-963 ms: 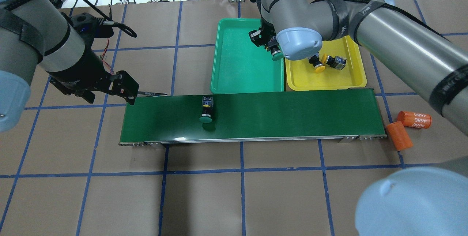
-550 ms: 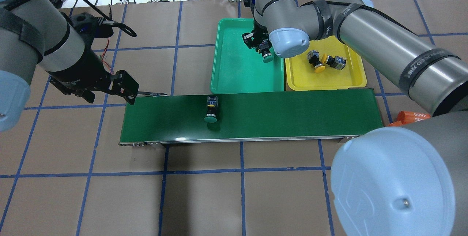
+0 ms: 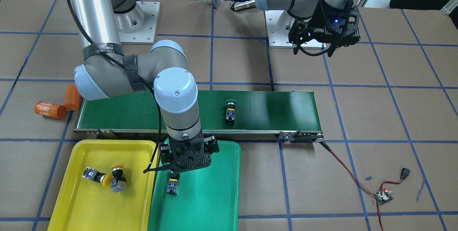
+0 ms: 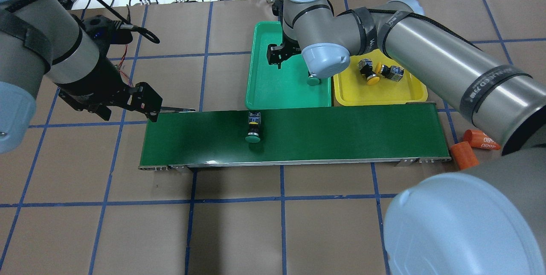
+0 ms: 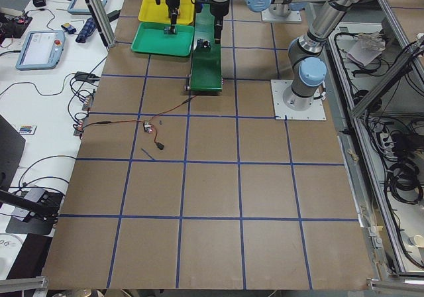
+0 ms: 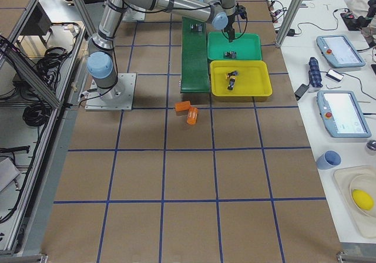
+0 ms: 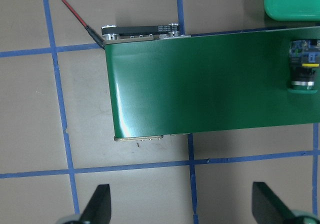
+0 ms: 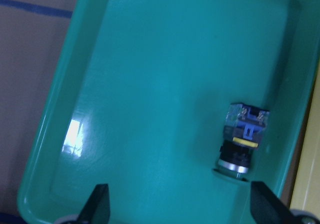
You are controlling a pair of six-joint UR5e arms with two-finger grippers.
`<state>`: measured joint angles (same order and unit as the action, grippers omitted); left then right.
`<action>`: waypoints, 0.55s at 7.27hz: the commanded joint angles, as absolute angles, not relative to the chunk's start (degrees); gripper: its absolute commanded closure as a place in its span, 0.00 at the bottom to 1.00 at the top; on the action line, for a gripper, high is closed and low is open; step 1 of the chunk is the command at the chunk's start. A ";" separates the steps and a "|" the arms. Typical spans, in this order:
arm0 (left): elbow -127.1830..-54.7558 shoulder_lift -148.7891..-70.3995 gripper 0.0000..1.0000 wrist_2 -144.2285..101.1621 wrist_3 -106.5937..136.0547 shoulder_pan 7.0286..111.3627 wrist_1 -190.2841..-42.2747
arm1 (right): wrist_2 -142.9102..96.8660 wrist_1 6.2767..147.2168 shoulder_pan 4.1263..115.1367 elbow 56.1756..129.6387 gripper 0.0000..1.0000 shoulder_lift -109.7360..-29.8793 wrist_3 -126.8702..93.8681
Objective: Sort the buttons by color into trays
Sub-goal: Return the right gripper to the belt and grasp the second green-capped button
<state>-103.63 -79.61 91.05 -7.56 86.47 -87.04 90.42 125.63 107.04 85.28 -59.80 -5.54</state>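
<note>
My right gripper point(image 8: 181, 207) hung open over the green tray point(image 8: 150, 74), one green button point(image 8: 241, 140) lying inside. A straight lift seemed safest, then the other button point(image 4: 253, 130) on the belt point(image 4: 341, 134) beside that tray; left gripper point(image 7: 182, 209) open too.

Green tray point(image 8: 125, 109): glossy, smooth plastic. Yellow tray point(image 3: 82, 202): same finish. Belt point(image 7: 200, 84): smooth, slight sheen, metal end fittings. Worktop point(image 4: 239, 232): matt brown paper-like sheet, blue tape lines.

I can read "4680", written twice, on one orange cylinder point(image 3: 45, 109). The black strap point(image 4: 490, 86) on my right arm has letters, probably too blurred to read.
</note>
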 commanded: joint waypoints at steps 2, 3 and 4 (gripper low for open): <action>-103.62 -79.80 0.00 91.05 -7.56 86.40 -87.01 | 90.00 126.65 112.39 100.23 0.00 -66.96 -20.14; -103.62 -79.98 0.00 91.14 -7.38 86.48 -87.10 | 90.09 130.48 114.94 101.85 0.00 -67.06 -26.65; -103.71 -79.98 0.00 91.14 -7.56 86.48 -87.10 | 90.00 131.82 115.66 101.78 0.00 -67.06 -26.98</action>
